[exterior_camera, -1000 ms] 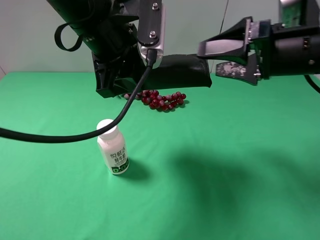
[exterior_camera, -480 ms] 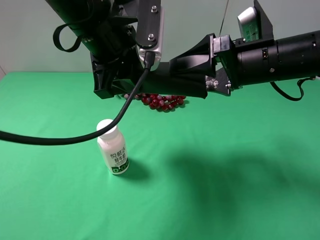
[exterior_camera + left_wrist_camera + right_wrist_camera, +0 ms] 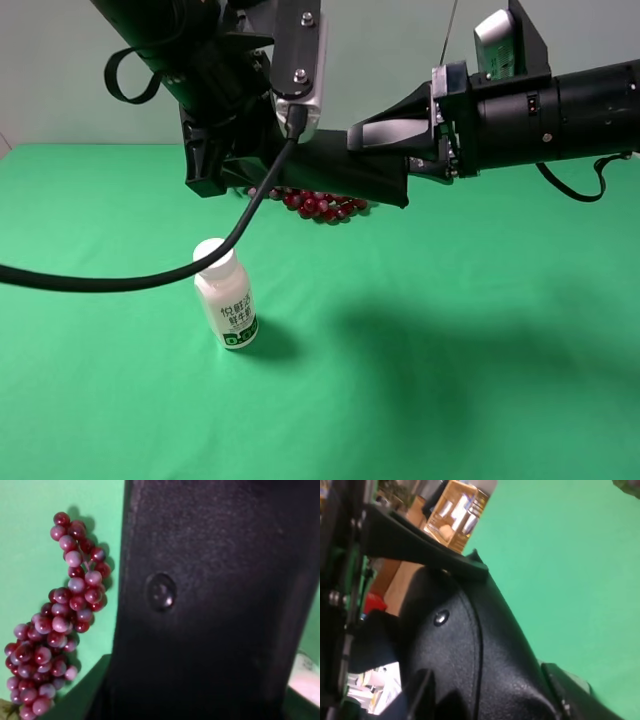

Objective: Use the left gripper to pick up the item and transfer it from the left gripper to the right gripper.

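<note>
Well into the handover, judging by the layout. Pick-up done: no contact between the item point(image 3: 350, 170) and the counter point(image 3: 470, 340). Hanging in the air instead, above the red grapes point(image 3: 322, 200) and up and to the right of the white-capped bottle point(image 3: 227, 300). Clamped at one end in the left gripper point(image 3: 262, 165). Filling nearly the whole left wrist view, with a press stud point(image 3: 161, 591) near the middle and the grapes showing past one edge, down on the counter.

Pinched at the free end too, by the right gripper point(image 3: 388, 150): one wedge finger laid flat along the top face, the other underneath and mostly hidden from the high camera. Touching on both faces in the right wrist view, so seemingly clamped rather than merely straddling. Hard to judge how firmly.

Left to do: release by the left gripper, then withdrawal, leaving the item in the right gripper alone. Some risk of sag or slip at that point, with a soft thing held only by its end.

As for pose: left arm reaching down from the upper left of the high view, silver plate point(image 3: 302, 55) toward the camera, black cable point(image 3: 150, 275) looping down across the counter. Right arm stretched in nearly level from the right, fingers pointing left. Item tilted, lower toward the right gripper's end.
</note>
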Action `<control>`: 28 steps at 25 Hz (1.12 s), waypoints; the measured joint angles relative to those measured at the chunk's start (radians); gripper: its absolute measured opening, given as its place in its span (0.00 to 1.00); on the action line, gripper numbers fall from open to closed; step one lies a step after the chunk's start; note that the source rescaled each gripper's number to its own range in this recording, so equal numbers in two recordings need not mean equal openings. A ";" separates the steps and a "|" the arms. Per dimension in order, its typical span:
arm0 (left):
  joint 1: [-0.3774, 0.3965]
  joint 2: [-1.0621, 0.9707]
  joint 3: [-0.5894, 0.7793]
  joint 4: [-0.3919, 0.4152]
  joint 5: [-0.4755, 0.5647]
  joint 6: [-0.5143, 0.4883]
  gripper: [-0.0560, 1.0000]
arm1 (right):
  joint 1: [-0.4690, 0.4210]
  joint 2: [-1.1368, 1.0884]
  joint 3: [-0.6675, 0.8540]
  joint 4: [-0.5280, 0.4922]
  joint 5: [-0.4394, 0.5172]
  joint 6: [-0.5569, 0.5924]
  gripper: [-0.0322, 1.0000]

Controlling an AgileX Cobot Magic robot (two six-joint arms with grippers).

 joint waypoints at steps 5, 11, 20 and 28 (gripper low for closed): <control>0.000 0.000 0.000 0.000 0.001 0.001 0.06 | 0.000 0.000 0.000 0.005 0.003 0.000 0.42; 0.000 0.000 0.000 0.001 0.001 0.001 0.06 | -0.001 0.000 0.000 0.008 0.005 -0.001 0.42; 0.000 0.000 0.000 0.000 -0.002 0.001 0.26 | -0.001 0.000 0.000 0.012 0.014 -0.005 0.27; 0.000 -0.002 -0.001 -0.011 -0.033 -0.003 0.87 | -0.001 0.002 -0.001 0.001 0.030 -0.013 0.10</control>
